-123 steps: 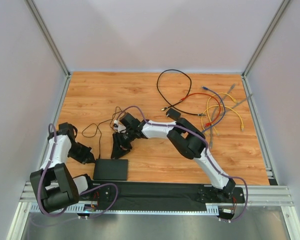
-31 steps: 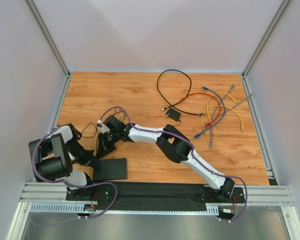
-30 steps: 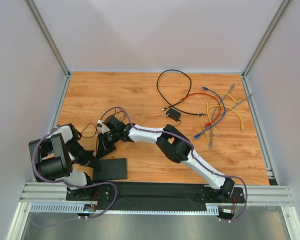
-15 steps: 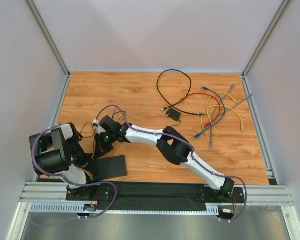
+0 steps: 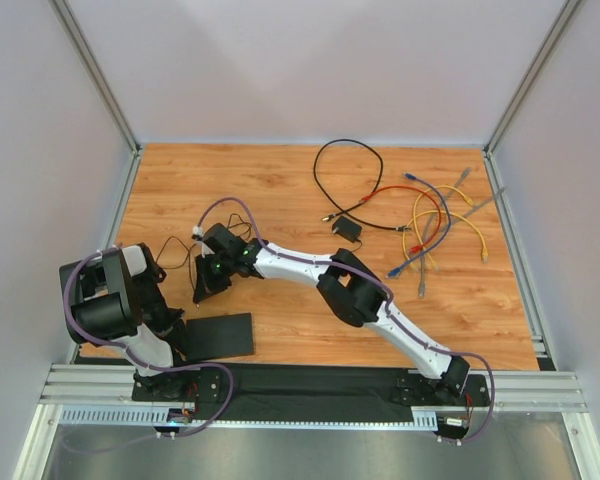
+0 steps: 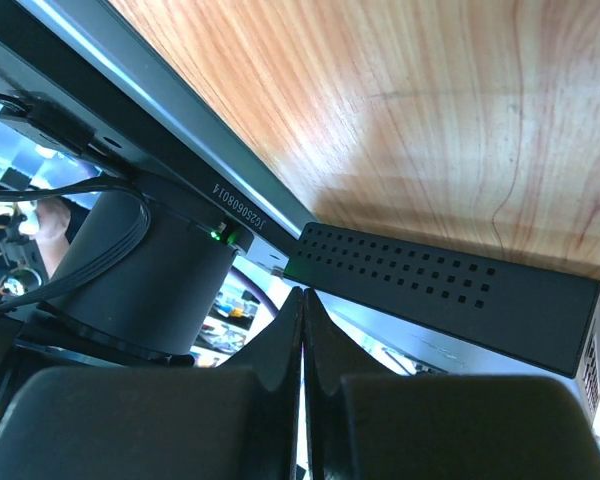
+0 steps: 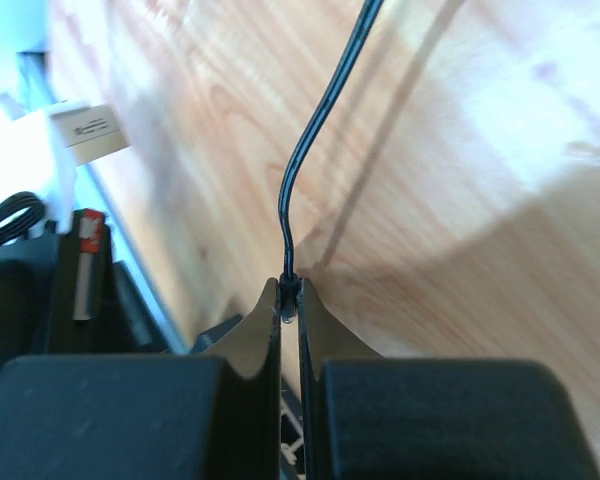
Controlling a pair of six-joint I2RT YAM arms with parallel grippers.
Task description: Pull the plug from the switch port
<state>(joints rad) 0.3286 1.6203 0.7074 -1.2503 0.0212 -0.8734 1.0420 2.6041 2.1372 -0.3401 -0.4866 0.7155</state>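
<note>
Switch port: we see the flat matte black rectangular box [image 5: 220, 337] lying flat at about 7 o'clock on the wooden worktop [image 5: 280, 190], near the front edge. In the left wrist view its side [image 6: 450, 290] shows rows of small vent holes.
Plug: a small black plug [image 7: 289, 288] on the end of a thin black cord [image 7: 315, 130], held between the right fingertips. From above it sits at about 11 o'clock of the switch port, and we read it as near the box but apart from it.
Right gripper [image 5: 201, 291] [image 7: 289, 300]: closed tight on the plug, with the cord running straight out from the tips over the wood.
Left gripper [image 5: 176, 328] [image 6: 303, 300]: at 9 o'clock of the switch port, just beside its left end. The fingers are pressed together and we see nothing between them. We cannot tell whether it touches the box.
Farther out: a small black adapter block [image 5: 348, 230] with a looped black cord lies well apart at 1 o'clock of the switch port. A tangle of yellow, red, blue and grey patch cables [image 5: 435, 225] lies at 3 o'clock of the adapter.
</note>
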